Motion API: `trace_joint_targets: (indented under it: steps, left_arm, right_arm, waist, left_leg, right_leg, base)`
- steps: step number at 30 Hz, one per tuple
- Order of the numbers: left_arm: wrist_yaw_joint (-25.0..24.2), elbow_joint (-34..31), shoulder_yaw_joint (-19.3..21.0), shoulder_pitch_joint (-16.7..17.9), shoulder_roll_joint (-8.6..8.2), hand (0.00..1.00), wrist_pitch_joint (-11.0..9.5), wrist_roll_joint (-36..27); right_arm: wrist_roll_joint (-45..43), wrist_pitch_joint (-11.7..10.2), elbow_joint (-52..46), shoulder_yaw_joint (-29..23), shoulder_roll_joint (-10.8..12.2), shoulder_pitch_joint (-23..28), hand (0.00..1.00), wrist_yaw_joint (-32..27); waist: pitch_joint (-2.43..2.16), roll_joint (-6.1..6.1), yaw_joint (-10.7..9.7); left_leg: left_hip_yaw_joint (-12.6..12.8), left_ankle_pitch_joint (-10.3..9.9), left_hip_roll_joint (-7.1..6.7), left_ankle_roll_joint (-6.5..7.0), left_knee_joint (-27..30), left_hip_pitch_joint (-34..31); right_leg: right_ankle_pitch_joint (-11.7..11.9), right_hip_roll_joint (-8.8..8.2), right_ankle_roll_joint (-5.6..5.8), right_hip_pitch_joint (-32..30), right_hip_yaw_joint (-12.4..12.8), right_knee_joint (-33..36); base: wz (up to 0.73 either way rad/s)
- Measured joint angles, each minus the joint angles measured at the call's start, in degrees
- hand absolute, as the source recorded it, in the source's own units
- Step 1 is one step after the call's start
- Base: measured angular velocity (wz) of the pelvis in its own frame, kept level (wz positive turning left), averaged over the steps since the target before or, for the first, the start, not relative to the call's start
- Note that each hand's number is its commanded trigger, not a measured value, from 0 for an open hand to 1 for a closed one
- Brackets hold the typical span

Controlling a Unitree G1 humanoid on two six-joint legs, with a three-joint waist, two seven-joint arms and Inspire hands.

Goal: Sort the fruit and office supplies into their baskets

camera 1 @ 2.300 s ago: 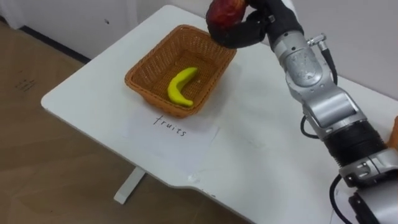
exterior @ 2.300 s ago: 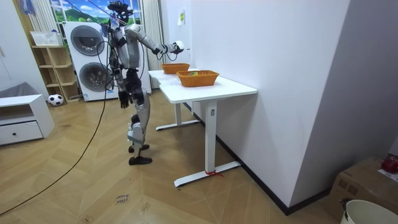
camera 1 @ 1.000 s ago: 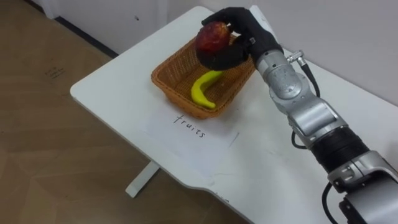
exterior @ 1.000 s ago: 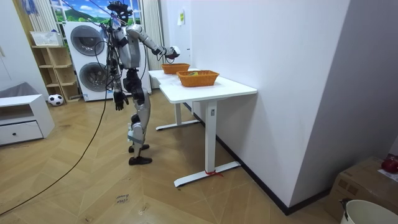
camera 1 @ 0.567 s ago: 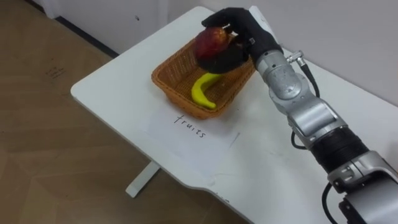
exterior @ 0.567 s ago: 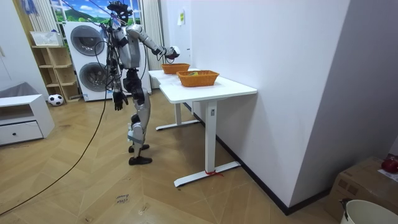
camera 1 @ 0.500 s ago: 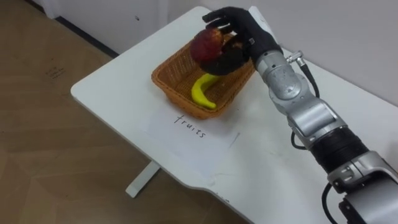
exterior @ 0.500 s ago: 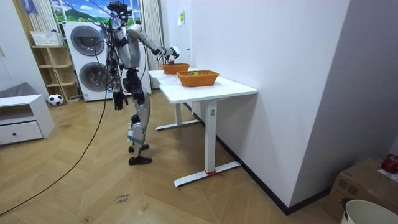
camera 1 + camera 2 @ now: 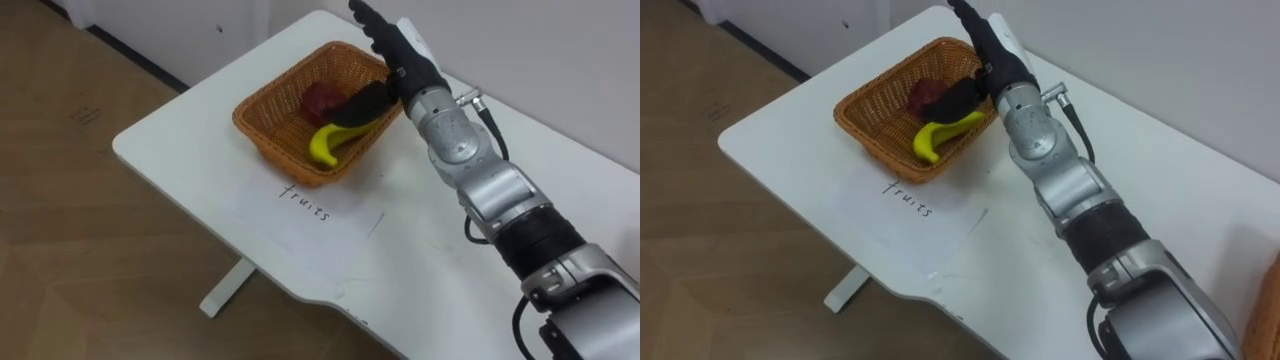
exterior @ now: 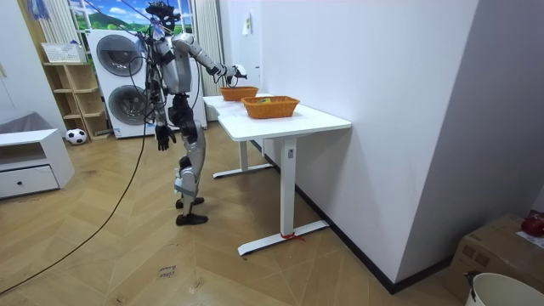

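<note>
Right hand (image 9: 393, 58) is over the 2 o'clock corner of the orange woven wicker basket (image 9: 268, 138). Fingers are straight and spread, pointing to 11 o'clock, and hold nothing. The dark thumb hangs down inside the basket.

The round red apple (image 9: 318, 100) lies on the basket floor toward 12 o'clock, free of the hand. The curved yellow banana (image 9: 328, 143) is at 5 o'clock of the apple, just beside it. The thumb crosses in front of the apple's 3 o'clock side and the banana's upper end, hiding both. Can't tell whether it touches either.

The basket sits near the corner of the white rectangular table (image 9: 190, 130). A white paper sheet with handwriting (image 9: 310, 210) lies flat at the basket's 6 o'clock, its edge at the basket's foot. Wood plank floor (image 9: 90, 260) shows below the table edge.

In the room view the robot stands upright at the table's far end, right arm stretched over the far basket. Left hand (image 10: 160, 136) hangs by the hip, too small to read its state. A second orange wicker basket (image 10: 270, 106) sits on the near part of the table, well apart from the first; its contents are unreadable. Stacked white washing machines (image 10: 119, 76) are behind the robot, with a black-and-white ball (image 10: 75, 135) on the floor at their 8 o'clock.
</note>
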Motion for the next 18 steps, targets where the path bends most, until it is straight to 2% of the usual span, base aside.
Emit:
trace_joint_targets:
  steps: [5,7,18]
  left_arm:
    - [-0.05,0.00,0.00,0.00,0.00,0.00,0.00,0.21]
    - [-0.08,0.04,-0.01,0.00,0.00,0.00,0.00,0.21]
    - [0.16,-1.32,-0.02,0.21,-0.49,0.00,0.08,0.29]
  right_arm:
    - [0.00,0.00,0.01,0.00,0.00,0.00,0.00,0.00]
    - [0.03,-0.01,0.17,0.02,0.01,0.01,0.00,0.00]
    - [-0.13,0.01,0.95,-0.43,-0.11,1.72,0.00,0.00]
  waist:
    - [0.04,0.05,0.00]
    - [0.22,0.30,0.01]
    - [-0.14,-0.37,-0.56]
  left_leg:
    - [-0.02,0.00,0.01,0.00,-0.01,0.00]
    - [-0.04,0.00,0.01,0.00,-0.02,0.07]
    - [0.92,0.03,0.10,0.02,0.19,-1.84]
  right_leg:
    - [0.00,0.00,0.00,0.00,0.02,-0.03]
    - [0.00,0.01,0.00,0.00,0.06,-0.03]
    - [0.00,0.00,0.00,-2.22,0.50,-0.03]
  base:
    - [0.00]
    - [0.00]
    - [-0.03]
